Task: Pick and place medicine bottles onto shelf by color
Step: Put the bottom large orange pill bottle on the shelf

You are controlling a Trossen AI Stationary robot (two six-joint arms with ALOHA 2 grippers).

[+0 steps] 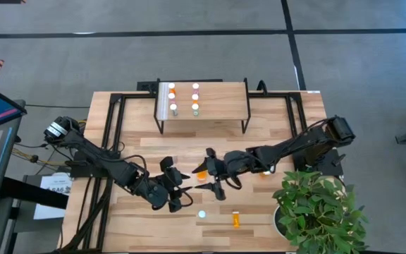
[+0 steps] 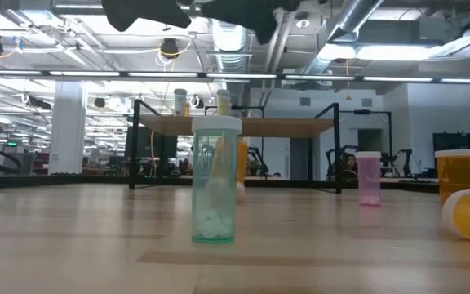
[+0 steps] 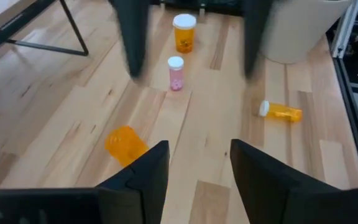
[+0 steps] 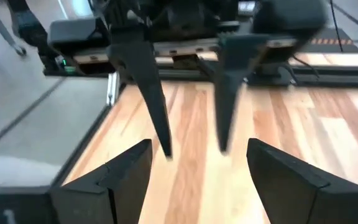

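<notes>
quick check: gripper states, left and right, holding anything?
Left gripper: fingers apart, nothing between them.
Right gripper: fingers apart, nothing between them.

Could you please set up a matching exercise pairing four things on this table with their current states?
Things:
1. pale green bottle
2. orange bottle nearest the plant
3. shelf
4. left gripper

States:
a. lying on its side
b. fingers apart, nothing between them
c. standing upright, white pills inside
d. carrying six bottles

Pairs: 1-c, 2-a, 3-d, 4-b
</notes>
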